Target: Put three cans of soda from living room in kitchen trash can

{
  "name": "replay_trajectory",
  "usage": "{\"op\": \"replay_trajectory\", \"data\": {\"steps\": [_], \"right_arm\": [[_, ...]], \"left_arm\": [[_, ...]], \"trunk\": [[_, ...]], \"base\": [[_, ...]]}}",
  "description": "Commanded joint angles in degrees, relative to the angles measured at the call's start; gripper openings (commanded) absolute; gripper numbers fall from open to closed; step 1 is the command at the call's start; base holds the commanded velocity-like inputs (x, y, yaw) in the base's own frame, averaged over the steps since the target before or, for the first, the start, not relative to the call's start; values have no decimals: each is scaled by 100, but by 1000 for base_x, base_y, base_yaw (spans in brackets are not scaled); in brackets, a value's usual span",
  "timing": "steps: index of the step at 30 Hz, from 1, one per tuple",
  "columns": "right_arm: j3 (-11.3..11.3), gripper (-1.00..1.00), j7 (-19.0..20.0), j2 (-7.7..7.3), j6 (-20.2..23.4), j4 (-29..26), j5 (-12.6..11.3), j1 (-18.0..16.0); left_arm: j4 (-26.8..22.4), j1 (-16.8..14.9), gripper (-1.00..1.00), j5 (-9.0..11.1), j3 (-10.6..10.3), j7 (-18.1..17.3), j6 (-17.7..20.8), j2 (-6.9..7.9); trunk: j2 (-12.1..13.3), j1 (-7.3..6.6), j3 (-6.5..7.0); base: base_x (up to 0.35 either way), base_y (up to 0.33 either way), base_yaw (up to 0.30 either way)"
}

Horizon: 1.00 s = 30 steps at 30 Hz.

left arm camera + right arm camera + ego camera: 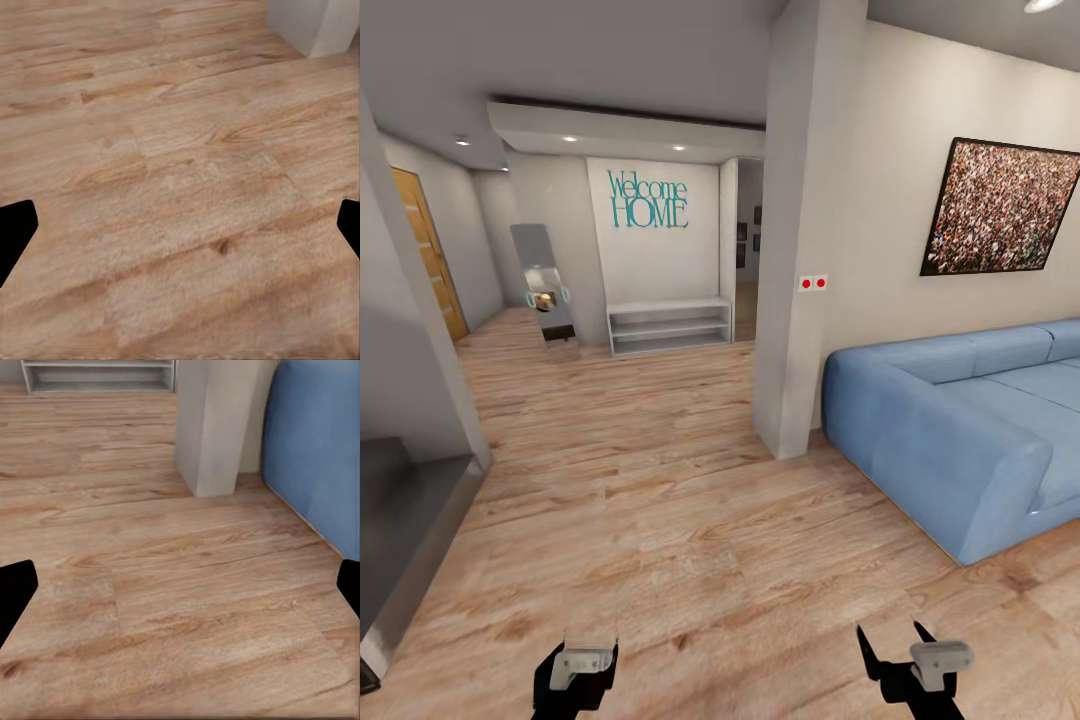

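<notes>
I am in the living room, on a plank floor (pixel 660 520) with the blue sofa (pixel 960 420) at the right. The cans of soda and the tash can are out of view. My left gripper (pixel 582 668) hangs low over bare planks, and in the left wrist view (pixel 180 225) its dark fingertips (pixel 15 232) stand far apart with nothing between them. My right gripper (pixel 897 640) is open as well, empty, its fingertips (pixel 15 589) wide apart over the floor near the sofa's end (pixel 319 442).
A white pillar (pixel 800 250) stands left of the sofa. Beyond it are a low white shelf (pixel 670 325), a leaning mirror (pixel 545 285) and a wooden door (pixel 430 250). A grey ledge (pixel 400 520) juts in at the near left.
</notes>
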Motion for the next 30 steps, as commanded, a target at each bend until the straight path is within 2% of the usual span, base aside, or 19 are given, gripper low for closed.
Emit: {"op": "replay_trajectory", "data": {"steps": [1, 4, 9, 14, 24, 30], "right_arm": [[-8, 100, 0, 1, -1, 9, 0, -1], [-35, 100, -6, 2, 3, 37, -4, -1], [-91, 100, -8, -4, -4, 100, -8, -3], [-357, 100, -9, 4, -8, 119, -12, -3], [-462, 100, -9, 9, -136, 110, -8, -4], [-476, 100, -8, 11, -211, 123, -11, -4]], "left_arm": [[49, -1, 100, 0, 0, 0, 0, -1], [366, -4, 100, 3, 1, 1, -1, -7], [561, -9, 100, 14, 5, -11, -34, -16], [632, -11, 100, 43, 19, -15, -79, -14], [546, -3, 100, 70, 45, 17, -107, -13], [128, -2, 100, 77, 63, 3, -103, 7]], "trunk": [[0, 0, 0], [0, 0, 0], [0, 0, 0], [0, 0, 0], [0, 0, 0], [0, 0, 0]], "base": [[0, 0, 0], [0, 0, 0], [0, 0, 0], [0, 0, 0], [0, 0, 0], [0, 0, 0]]}}
